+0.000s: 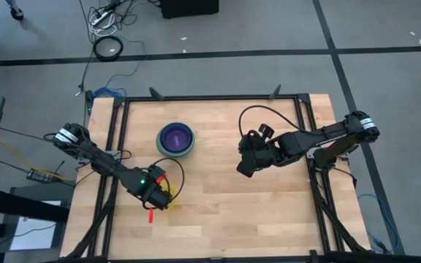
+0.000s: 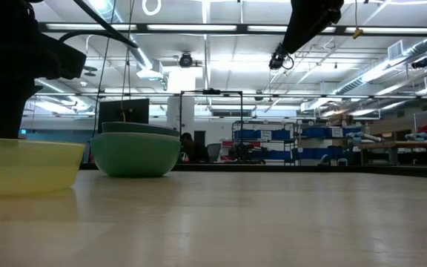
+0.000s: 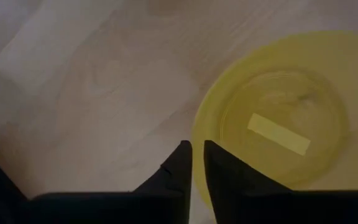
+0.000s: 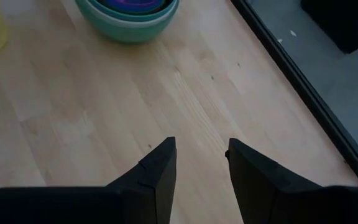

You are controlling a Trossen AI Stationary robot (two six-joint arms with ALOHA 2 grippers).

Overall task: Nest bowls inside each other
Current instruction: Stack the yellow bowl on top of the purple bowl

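A yellow bowl (image 1: 169, 191) (image 3: 278, 118) sits on its base near the table's near left corner, seen too in the low view (image 2: 24, 167). My left gripper (image 1: 161, 197) (image 3: 197, 163) points down at its rim, fingers a little apart. Farther back stands a nest of bowls (image 1: 175, 139) (image 2: 136, 152) (image 4: 132, 15), sage green outermost and purple innermost (image 1: 175, 136). My right gripper (image 1: 245, 167) (image 4: 201, 155) hovers open over bare wood, right of the nest. My left gripper's fingers come from above and straddle the yellow bowl's rim (image 3: 196, 140), one finger (image 3: 225, 180) inside the bowl and one (image 3: 179, 171) outside. Whether they touch the rim I cannot tell. The bowl rests upright on the table.
Black frame rails (image 1: 210, 97) run along the table's edges, and one shows in the right wrist view (image 4: 303, 93). Cables trail at the left arm (image 1: 177, 172). A red tag (image 1: 150, 216) lies by the left gripper. Bare wood (image 1: 218, 204) stretches between the arms.
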